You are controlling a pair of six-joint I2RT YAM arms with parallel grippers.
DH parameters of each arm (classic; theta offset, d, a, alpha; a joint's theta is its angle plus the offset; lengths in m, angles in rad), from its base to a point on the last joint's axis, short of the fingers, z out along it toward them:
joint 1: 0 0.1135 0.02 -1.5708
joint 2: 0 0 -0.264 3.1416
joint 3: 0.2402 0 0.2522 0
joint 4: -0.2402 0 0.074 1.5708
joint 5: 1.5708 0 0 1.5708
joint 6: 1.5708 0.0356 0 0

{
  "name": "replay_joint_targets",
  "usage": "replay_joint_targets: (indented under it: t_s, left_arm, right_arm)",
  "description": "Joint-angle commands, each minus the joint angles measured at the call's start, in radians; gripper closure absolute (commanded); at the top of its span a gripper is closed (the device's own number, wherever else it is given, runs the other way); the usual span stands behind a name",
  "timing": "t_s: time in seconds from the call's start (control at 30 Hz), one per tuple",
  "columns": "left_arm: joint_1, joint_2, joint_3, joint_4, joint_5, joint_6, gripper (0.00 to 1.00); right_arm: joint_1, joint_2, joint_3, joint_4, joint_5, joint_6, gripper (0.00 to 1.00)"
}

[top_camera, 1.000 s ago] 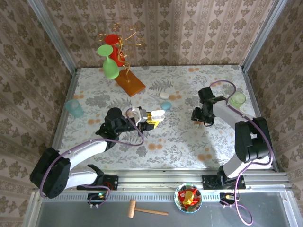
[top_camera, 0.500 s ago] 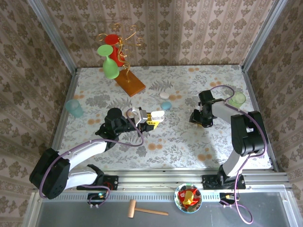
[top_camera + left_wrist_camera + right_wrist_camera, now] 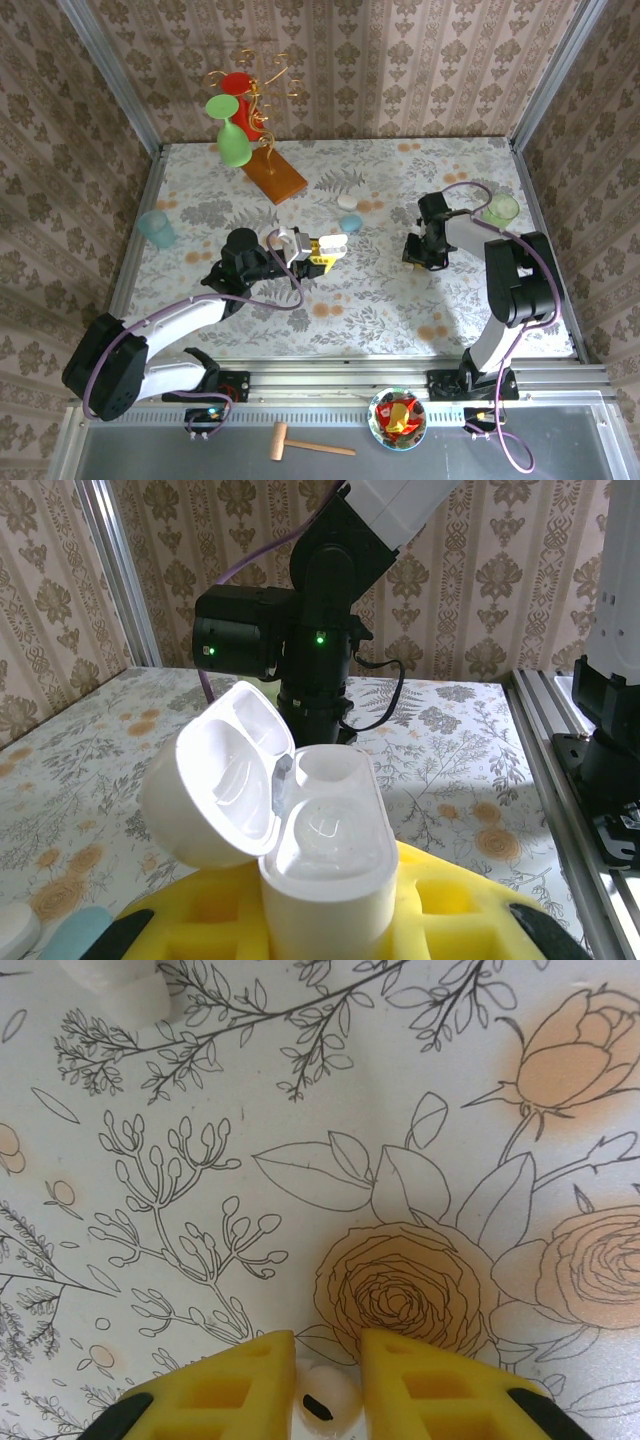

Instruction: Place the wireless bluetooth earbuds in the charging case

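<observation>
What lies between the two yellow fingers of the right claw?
A small white earbud sits on the tablecloth between the fingers of the right claw, seen in the right wrist view.

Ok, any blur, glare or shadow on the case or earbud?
Left wrist: open charging case sharp, evenly lit, mild sheen in its wells. Right wrist: tablecloth print crisp, earbud at the bottom edge, in the right tool, slightly soft. Top external: faint shadow beside the right arm.
</observation>
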Motion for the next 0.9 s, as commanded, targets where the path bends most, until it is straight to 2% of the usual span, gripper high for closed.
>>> replay_joint_targets:
  t_s: [0.0,0.2,0.5,0.7,0.87]
  left_arm:
    - [0.001,-0.013,0.002,0.001,-0.009,0.015,0.97]
    - [0.037,-0.009,-0.018,0.018,-0.009,-0.031,0.97]
    - [0.077,-0.060,-0.051,0.022,-0.010,-0.055,0.97]
    - [0.086,-0.073,-0.063,0.018,-0.015,-0.057,0.96]
    - [0.089,-0.069,-0.064,0.028,-0.012,-0.060,0.96]
  right_arm:
    - [0.040,0.020,0.009,-0.002,-0.014,-0.042,0.81]
    - [0.136,0.024,0.050,-0.012,-0.054,-0.157,0.82]
    - [0.338,0.099,0.182,-0.130,-0.001,-0.307,0.80]
    - [0.359,0.012,0.162,-0.121,0.152,-0.268,0.72]
    - [0.349,-0.083,0.114,-0.130,0.252,-0.190,0.60]
